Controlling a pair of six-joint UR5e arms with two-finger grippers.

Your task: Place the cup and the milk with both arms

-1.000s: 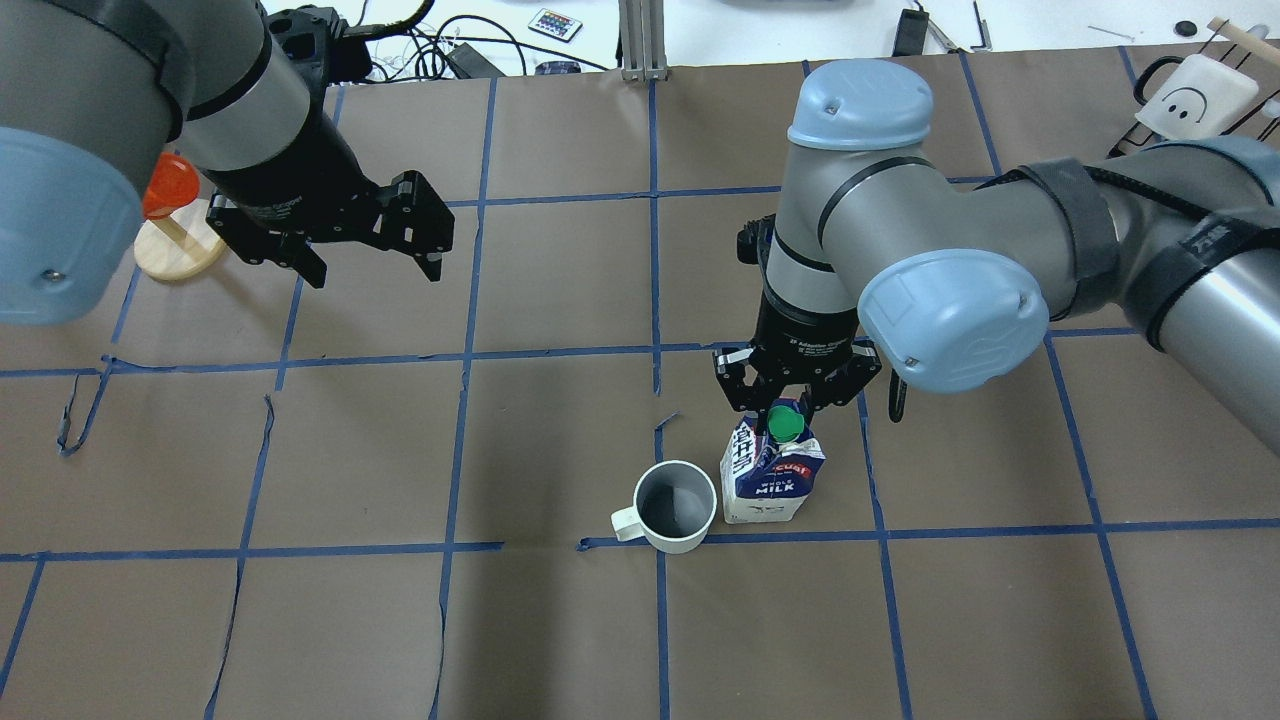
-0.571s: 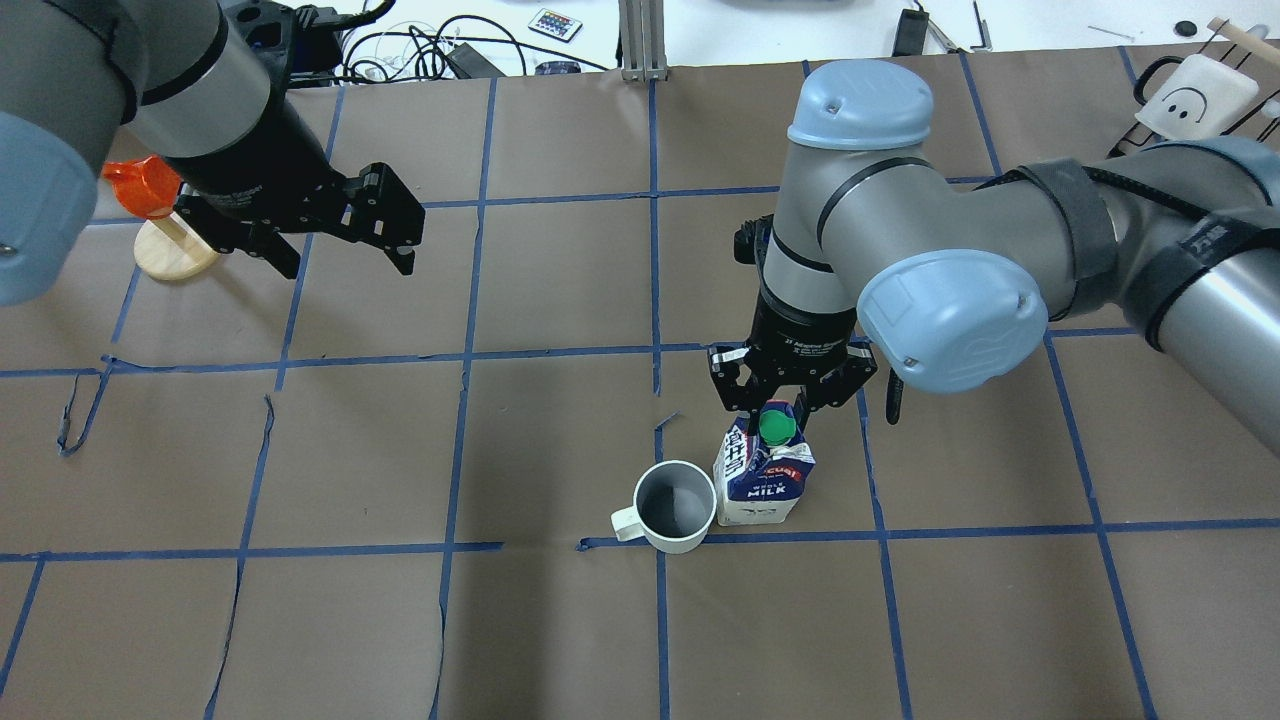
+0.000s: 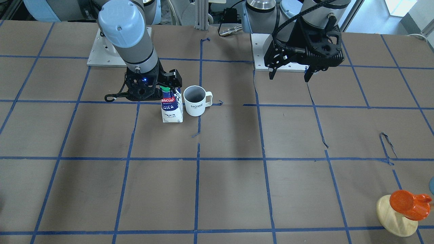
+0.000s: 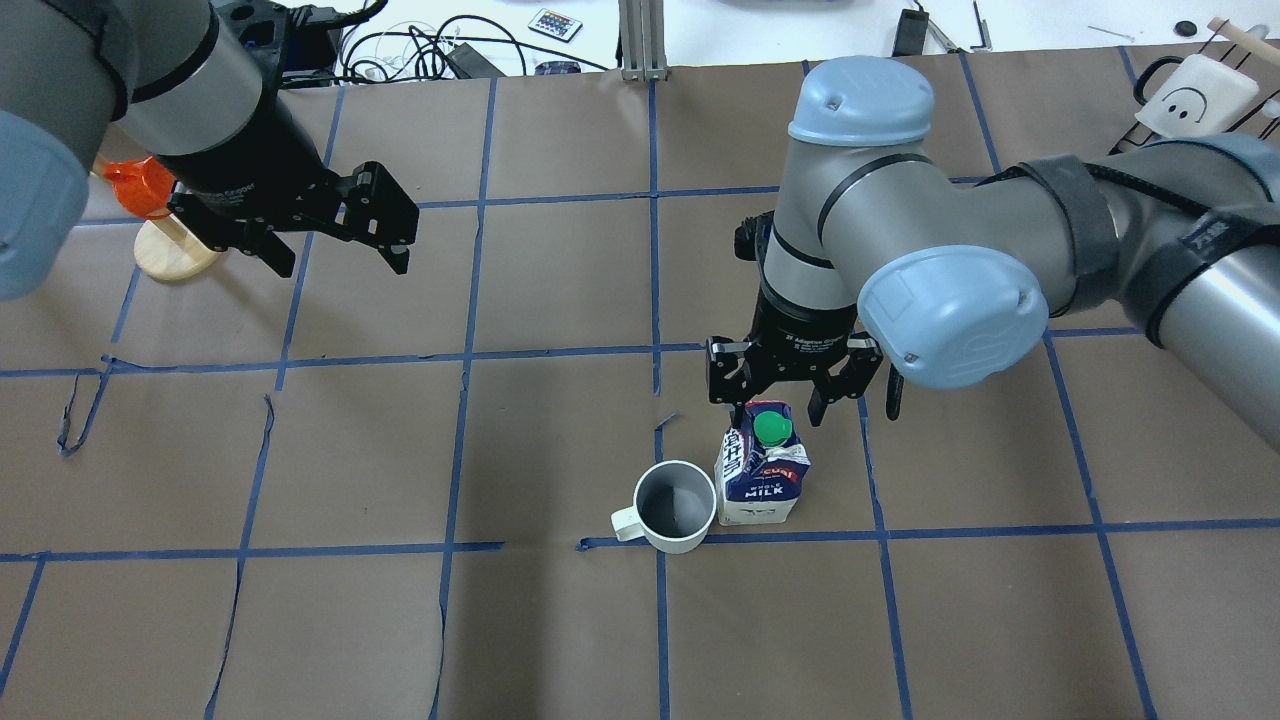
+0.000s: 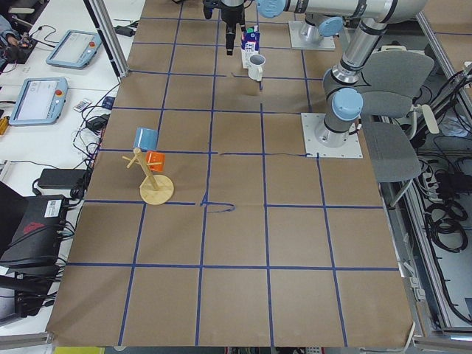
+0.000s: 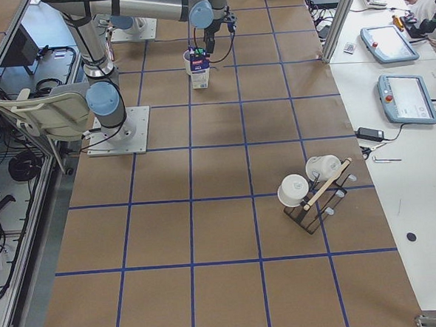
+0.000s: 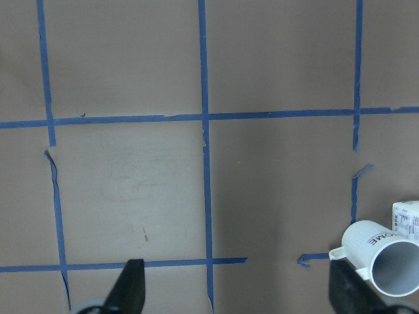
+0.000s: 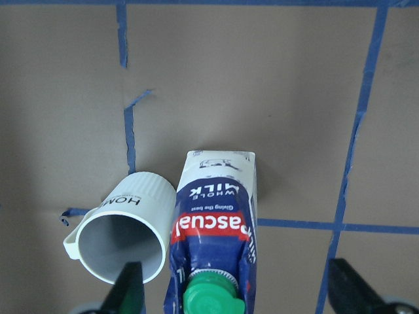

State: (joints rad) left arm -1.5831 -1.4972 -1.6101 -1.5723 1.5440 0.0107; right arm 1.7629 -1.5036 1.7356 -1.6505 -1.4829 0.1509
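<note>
One cup [image 4: 676,510] and one milk carton [image 4: 760,485]. One left gripper [image 4: 342,268] and one right gripper [image 4: 770,408] — two in all. One wooden stand [image 5: 156,192] bears two more cups — one orange cup [image 5: 155,158], one blue cup [image 5: 146,138].

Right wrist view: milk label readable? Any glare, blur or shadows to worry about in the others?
Right wrist view: the milk is sharp, lettering legible though upside down; fingertips of the right gripper at the bottom edge are dark and soft. Front-facing view: even light, faint broad shadow on the paper beside the cup. Side views: milk and cup too small to read.
</note>
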